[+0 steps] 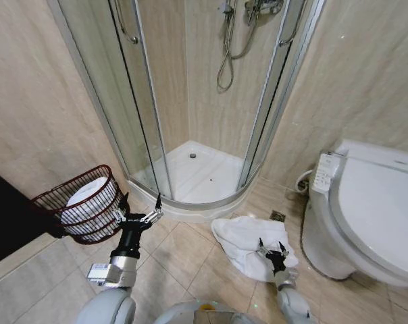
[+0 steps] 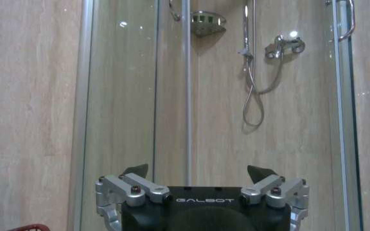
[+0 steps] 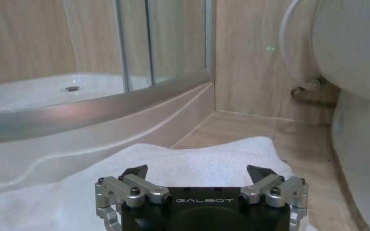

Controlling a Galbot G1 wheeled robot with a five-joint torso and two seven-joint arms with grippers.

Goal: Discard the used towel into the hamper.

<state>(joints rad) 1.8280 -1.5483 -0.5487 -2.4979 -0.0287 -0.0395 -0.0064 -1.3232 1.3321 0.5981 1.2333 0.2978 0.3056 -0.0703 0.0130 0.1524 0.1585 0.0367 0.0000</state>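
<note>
A white towel (image 1: 248,246) lies crumpled on the tiled floor (image 1: 184,260), between the curved shower base (image 1: 200,177) and the toilet (image 1: 369,209). The right tool (image 1: 272,248) hangs just over the towel's near part, its fingers spread wide with nothing between them; the right wrist view shows the two dark fingertips (image 3: 135,171) apart above the towel (image 3: 191,166), though whether they touch the cloth cannot be told. The hamper (image 1: 79,202), a dark red-brown open-weave basket, stands on the floor at the robot's left beside the shower door (image 1: 133,101), with white cloth already inside it. The left tool (image 1: 138,214) is raised just beside the hamper's rim, fingers wide open and empty, facing the glass (image 2: 121,96) of the shower.
</note>
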